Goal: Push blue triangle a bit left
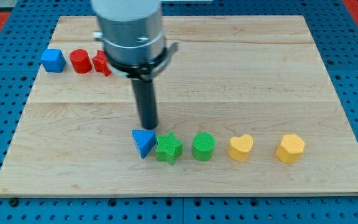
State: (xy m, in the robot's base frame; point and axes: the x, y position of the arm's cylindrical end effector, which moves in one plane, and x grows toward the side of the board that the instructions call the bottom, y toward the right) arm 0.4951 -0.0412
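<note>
The blue triangle lies near the view's bottom, left of centre, on the wooden board. Its right side touches a green star. My tip is the lower end of the dark rod. It stands just above the triangle's top edge, slightly to its right, close to it or touching it. The arm's grey body hides the board behind it.
Right of the green star run a green cylinder, a yellow heart and a yellow hexagon. At the view's top left sit a blue cube, a red cylinder and another red block, partly hidden by the arm.
</note>
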